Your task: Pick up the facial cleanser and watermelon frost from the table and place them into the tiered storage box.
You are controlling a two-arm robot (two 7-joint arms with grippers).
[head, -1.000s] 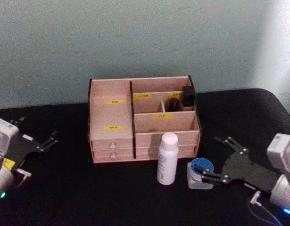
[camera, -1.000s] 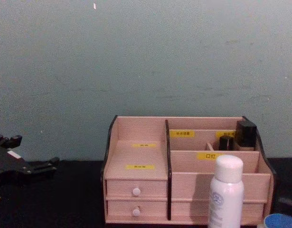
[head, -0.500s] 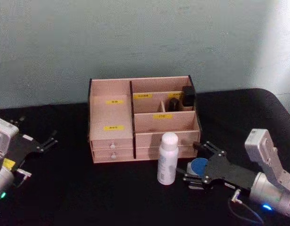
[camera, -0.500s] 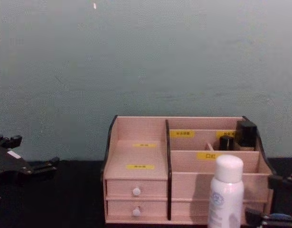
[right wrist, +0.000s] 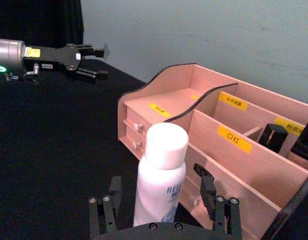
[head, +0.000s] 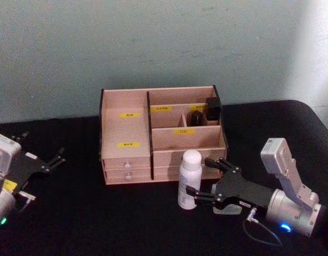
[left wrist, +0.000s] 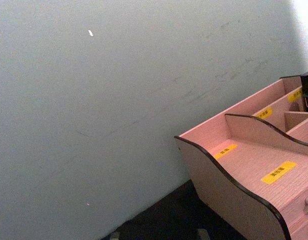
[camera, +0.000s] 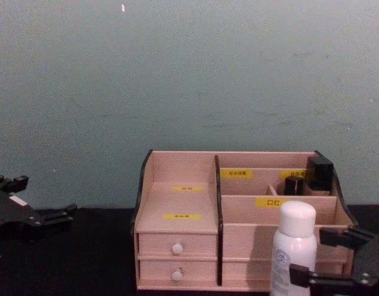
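the white facial cleanser bottle (head: 189, 178) stands up straight just in front of the tiered storage box (head: 126, 128). the right gripper (head: 199, 176) has its jaws spread wide, one on each side of the bottle, not squeezing it yet. the bottle looks light, hard and smooth, and tall enough to tip, so i'd grab its round middle. the left gripper (head: 56, 157) waits with jaws apart, far off to the box's left.

The right gripper (head: 199, 176) is black and flat with little silver screws. Behind it is a round silver wrist (head: 292, 210) with a white box (head: 281, 165) on top, a blue light (head: 284, 228) and a thin grey cable (head: 260, 234). The left gripper (head: 41, 145) is black too, with a white block (head: 4, 146), a yellow sticker (head: 9, 185) and a green light (head: 2, 220).
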